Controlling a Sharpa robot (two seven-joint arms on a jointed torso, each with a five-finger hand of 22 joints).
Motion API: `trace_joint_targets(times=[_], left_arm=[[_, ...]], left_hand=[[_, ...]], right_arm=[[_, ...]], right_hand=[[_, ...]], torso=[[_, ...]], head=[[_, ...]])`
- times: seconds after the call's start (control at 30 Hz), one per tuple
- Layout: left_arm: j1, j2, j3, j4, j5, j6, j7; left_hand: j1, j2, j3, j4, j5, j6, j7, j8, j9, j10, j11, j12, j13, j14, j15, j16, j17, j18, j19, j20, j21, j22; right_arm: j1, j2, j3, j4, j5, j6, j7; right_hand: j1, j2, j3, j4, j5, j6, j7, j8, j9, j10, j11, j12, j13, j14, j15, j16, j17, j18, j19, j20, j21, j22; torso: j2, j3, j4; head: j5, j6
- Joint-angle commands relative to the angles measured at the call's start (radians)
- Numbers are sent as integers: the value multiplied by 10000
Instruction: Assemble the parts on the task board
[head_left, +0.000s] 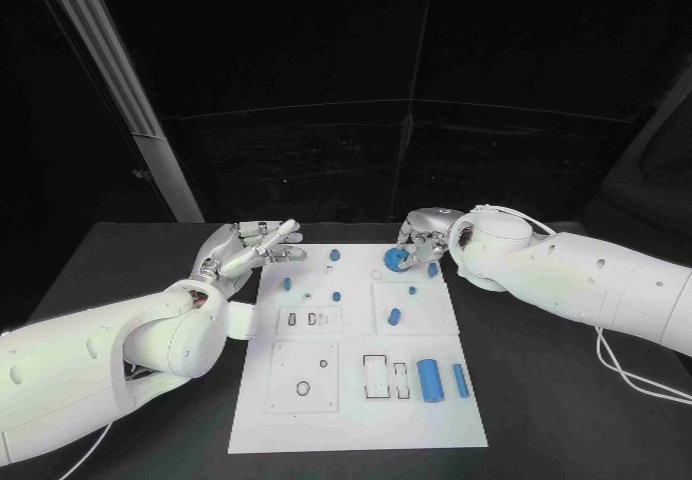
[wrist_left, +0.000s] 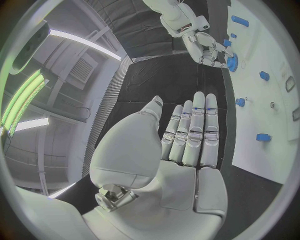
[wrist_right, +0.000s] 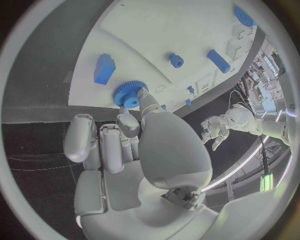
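The task board (head_left: 361, 410) is a long white plate on the black table (head_left: 577, 420), with raised square panels, cut slots and small blue parts scattered along it. The part in play is a blue gear (head_left: 394, 258), a toothed disc with a hub in its middle, lying at the board's far end right at the tips of the right hand (head_left: 428, 238). In the head view the hand crowds over it, so the contact is hard to read; the right wrist view is clearer, showing the gear (wrist_right: 129, 94) flat on the white plate with the thumb and a finger (wrist_right: 145, 100) touching its rim, the other fingers curled down beside the palm (whether the gear is truly pinched or only touched, I cannot tell).

The left hand (head_left: 248, 248) hovers just off the board's left edge, over the table, holding nothing. Its wrist view shows the fingers (wrist_left: 195, 131) straight and lying close side by side, thumb apart; the head view shows them angled toward the board.

Just beyond the right hand's fingers the right wrist view gives a blue block (wrist_right: 104, 68), a small peg (wrist_right: 176, 60) and a short bar (wrist_right: 218, 61). Nearest the robot, the head view shows a large blue cylinder (head_left: 430, 379) and a slimmer bar (head_left: 460, 380) beside it.
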Motion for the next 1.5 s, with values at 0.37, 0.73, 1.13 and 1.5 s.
trace_joint_targets(times=[0.37,0.73,1.13,1.5], left_arm=[[15,-4,7,17,-59,146,18],[15,-25,7,10,-59,148,12],[16,-7,7,0,-59,148,11],[18,23,8,-13,-59,152,12]], left_hand=[[94,5,8,-54,-32,12,59,-58,-13,-6,68,-74,-10,-28,59,-69,19,59,0,49,-48,-14],[94,5,8,-54,-32,12,59,-58,-13,-6,68,-74,-10,-28,59,-69,19,59,0,49,-48,-14],[94,5,8,-54,-32,12,59,-58,-13,-6,68,-74,-10,-28,59,-69,19,59,0,49,-48,-14],[94,5,8,-54,-32,12,59,-58,-13,-6,68,-74,-10,-28,59,-69,19,59,0,49,-48,-14]], right_arm=[[-10,74,-7,151,-690,-914,-112],[-22,-205,-4,1402,-750,-2641,-103],[-55,683,-54,1515,-1152,-2490,-340],[-217,1513,-157,887,-1233,-1716,-375]], right_hand=[[13,262,448,23,52,533,-123,162,-2,411,-112,570,581,610,-107,144,243,-102,146,-96,168,237],[-147,125,1249,59,848,700,-161,12,-72,459,-155,665,786,625,-158,195,351,-143,263,-170,269,436],[-368,-33,1598,149,839,683,-130,-105,-81,450,-127,635,806,618,-136,187,343,-159,305,-150,302,518],[-424,-52,1708,171,783,696,-126,-128,-77,443,-122,621,807,615,-132,180,329,-159,304,-141,301,516]], torso=[[0,-2,9],[-4,-5,4],[13,-9,26],[10,-8,16]], head=[[-5,-4],[-16,58],[116,84],[203,16]])
